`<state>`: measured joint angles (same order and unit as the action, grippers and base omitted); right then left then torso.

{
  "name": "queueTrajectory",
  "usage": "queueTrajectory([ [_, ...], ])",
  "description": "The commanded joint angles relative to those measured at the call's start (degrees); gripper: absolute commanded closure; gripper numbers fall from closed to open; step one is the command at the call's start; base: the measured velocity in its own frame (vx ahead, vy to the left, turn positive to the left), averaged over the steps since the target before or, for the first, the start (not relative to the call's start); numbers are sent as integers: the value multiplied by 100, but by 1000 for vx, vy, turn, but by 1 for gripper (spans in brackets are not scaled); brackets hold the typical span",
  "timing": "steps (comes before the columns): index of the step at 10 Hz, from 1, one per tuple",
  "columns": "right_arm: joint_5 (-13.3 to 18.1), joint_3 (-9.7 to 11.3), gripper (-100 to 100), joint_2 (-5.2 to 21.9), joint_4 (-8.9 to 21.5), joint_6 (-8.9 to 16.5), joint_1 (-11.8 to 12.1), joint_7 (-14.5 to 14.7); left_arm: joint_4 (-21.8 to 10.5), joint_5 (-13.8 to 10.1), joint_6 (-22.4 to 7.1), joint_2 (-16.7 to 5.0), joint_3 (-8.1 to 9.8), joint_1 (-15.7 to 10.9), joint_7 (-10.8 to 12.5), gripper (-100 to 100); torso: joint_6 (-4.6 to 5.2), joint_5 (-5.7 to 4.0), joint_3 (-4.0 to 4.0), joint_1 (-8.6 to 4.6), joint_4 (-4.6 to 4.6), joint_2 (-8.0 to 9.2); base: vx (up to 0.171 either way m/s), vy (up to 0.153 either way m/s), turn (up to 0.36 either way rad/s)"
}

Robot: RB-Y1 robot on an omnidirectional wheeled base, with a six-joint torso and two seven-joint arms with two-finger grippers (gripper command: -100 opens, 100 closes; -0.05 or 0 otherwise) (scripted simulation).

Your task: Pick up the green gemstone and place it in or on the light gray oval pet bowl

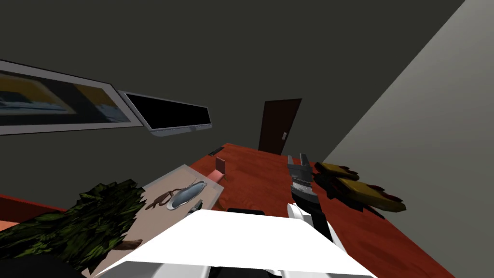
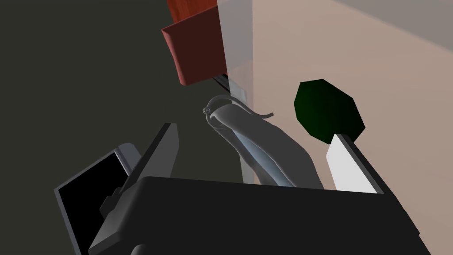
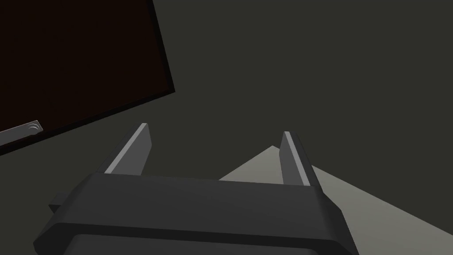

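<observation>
**Insp. A:** Nearest item?
**Insp. B:** plant [image 1: 87,222], dark green, at the near left corner of the beige table [image 2: 354,53].

**A:** L claw [image 2: 254,133]?
**B:** Fingers spread wide, nothing gripped. The grey bowl [image 2: 265,150], seen edge-on, lay in line w/ the gap between them.

**A:** And the gem [image 2: 329,110]?
**B:** Dark green, faceted outline. It sat on the table beside the bowl, not in it, just past one fingertip [image 2: 343,150]. Contact w/ that finger: couldn't tell.

**A:** Past the bowl?
**B:** A red chair [image 2: 194,48] stood beyond the bowl's far end, by the table edge.

**A:** R claw [image 3: 214,135]?
**B:** Fingers wide apart, empty. Per head view it was raised over the red-brown floor [image 1: 270,183], right of the table, well apart from gem and bowl.

**A:** Far end?
**B:** On the dark grey wall, left to right: framed picture [image 1: 48,101], monitor [image 1: 169,113] w/ black screen, dark door [image 1: 280,125], shut.
</observation>
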<state>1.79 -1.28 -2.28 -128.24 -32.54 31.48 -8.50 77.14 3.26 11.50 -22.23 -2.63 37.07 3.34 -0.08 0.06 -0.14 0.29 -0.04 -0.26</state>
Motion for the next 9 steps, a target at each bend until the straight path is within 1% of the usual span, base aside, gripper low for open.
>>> queueTrajectory([
  [1, 0, 0, 0, 0, 0, 0, 0, 0, -252, -31, -124, -28, 25, 37, 39, -100, 0, 0, 0, 0, 0, 0, 8, 54, -297],
  [2, 0, 0, 0, 0, 0, 0, 0, 0, -231, -31, -124, -28, 25, 37, 39, -100, 1, 0, 0, 3, 0, 0, 8, 45, -119],
  [3, 0, 0, 0, 0, 0, 0, 1, 0, -252, -31, -124, -28, 25, 37, 39, -100, -2, 0, -1, 0, 0, -2, 6, 19, 18],
  [5, 0, 0, 0, 0, 0, 0, 0, 0, -543, -60, -269, -15, 52, 65, 69, -100, 0, -2, -2, -10, -1, -3, 16, 32, -214],
  [7, 0, 0, 0, 0, 0, 0, 1, 0, -783, -86, -392, 10, 72, 84, 96, -100, -1, 0, -6, 6, -2, -10, 28, 64, -229],
  [8, 0, -1, 0, 0, 0, 0, 1, 0, -969, -110, -491, 42, 88, 93, 120, -100, -1, 2, -6, 7, -2, -10, 39, 68, -274],
  [9, 0, 0, 0, 0, 0, 0, 1, 0, -960, -110, -491, 42, 88, 93, 120, -100, -1, 1, -7, 7, -3, -13, 31, 55, -132],
])
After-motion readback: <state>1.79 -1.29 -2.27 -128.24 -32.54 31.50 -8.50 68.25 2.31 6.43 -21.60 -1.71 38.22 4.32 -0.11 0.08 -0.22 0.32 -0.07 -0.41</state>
